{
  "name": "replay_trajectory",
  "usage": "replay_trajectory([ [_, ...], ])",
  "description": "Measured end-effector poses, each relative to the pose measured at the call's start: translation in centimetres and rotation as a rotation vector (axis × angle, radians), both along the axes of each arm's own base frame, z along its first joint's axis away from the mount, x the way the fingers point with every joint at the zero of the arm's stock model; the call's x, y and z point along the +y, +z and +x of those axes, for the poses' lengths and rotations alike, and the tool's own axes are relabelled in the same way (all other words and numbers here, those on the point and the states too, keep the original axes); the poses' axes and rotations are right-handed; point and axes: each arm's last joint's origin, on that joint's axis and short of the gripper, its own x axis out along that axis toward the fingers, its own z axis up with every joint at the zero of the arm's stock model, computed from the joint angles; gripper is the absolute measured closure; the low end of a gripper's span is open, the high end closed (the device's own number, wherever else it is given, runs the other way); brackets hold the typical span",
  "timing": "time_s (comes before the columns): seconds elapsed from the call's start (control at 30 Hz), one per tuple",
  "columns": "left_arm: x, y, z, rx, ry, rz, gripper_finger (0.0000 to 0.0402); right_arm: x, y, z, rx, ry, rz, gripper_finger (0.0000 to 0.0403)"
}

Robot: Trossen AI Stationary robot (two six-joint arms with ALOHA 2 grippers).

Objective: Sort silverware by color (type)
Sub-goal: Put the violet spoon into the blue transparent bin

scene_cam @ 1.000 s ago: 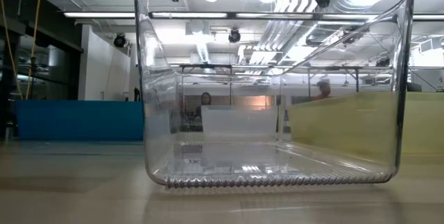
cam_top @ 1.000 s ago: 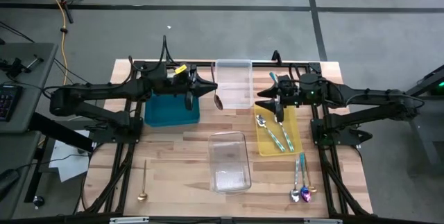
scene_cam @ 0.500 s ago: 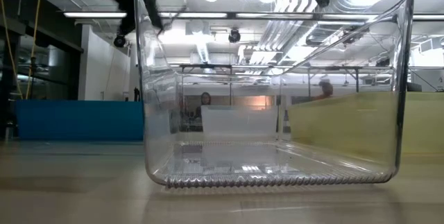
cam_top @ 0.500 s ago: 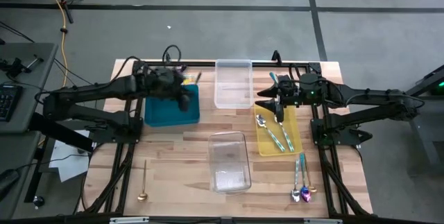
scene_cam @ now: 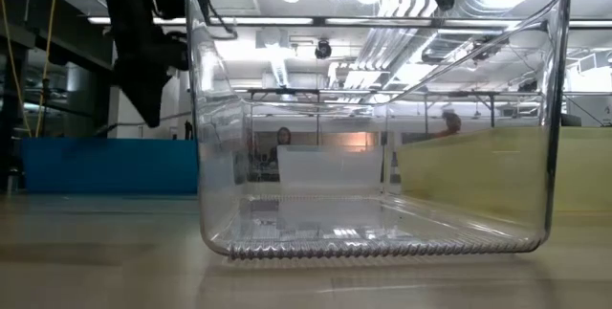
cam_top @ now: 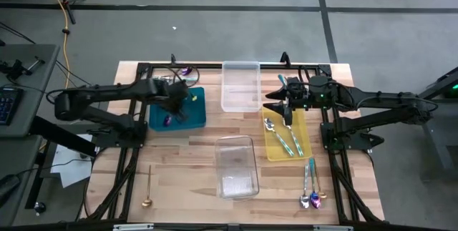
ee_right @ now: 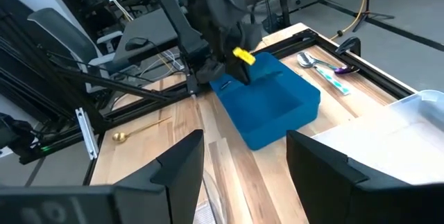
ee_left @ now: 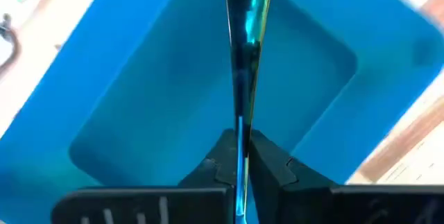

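Lying alone at the near left of the table [cam_top: 179, 159]: one gold spoon [cam_top: 147, 188], well apart from every tray, not yet sorted.

Hovering over the teal tray [cam_top: 197, 116] at the far left: left gripper [cam_top: 174, 109], pinched tight on a thin utensil [ee_left: 243, 57]. Showing in the left wrist view as a slim iridescent blue-green shaft running out from between the fingers [ee_left: 267, 165], roughly level above the tray's hollow. Holding it near its middle, probably so that it can drop lengthwise inside the walls. Whether spoon or fork: cannot tell.

Resting beyond the teal tray, near the far edge: two more pieces [ee_right: 322, 63], one silver, one with a purple-blue handle.

Standing in the middle: one clear tray [cam_top: 240, 86] far, another clear tray [cam_top: 237, 166] near; contents hard to make out through the plastic.

Waiting over the far end of the yellow tray [cam_top: 273, 149] on the right: right gripper [cam_top: 288, 113], fingers half open, gripping nothing. Likely parked there to stay clear of the left arm's work.

Lying in the yellow tray: teal-handled pieces [cam_top: 286, 136] and a silver spoon [cam_top: 270, 125], angled along its length.

Lying near right, outside the trays: a small cluster of spoons [cam_top: 310, 194], bowls toward the near edge, awaiting pickup.
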Motion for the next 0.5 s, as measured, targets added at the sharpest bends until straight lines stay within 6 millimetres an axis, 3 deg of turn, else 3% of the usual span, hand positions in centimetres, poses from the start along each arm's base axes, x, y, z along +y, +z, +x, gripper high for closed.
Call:
replay_trajectory([
  [0.27,0.4,-2.3,1.2,0.123,-0.035,-0.036,0.0374,0.0,0.0,0.0,0.001,0.000,0.000,0.0206],
  [0.5,0.4,-2.6,1.3,0.132,-0.027,-0.041,0.0339,0.0,0.0,0.0,0.001,0.000,0.000,0.0206],
])
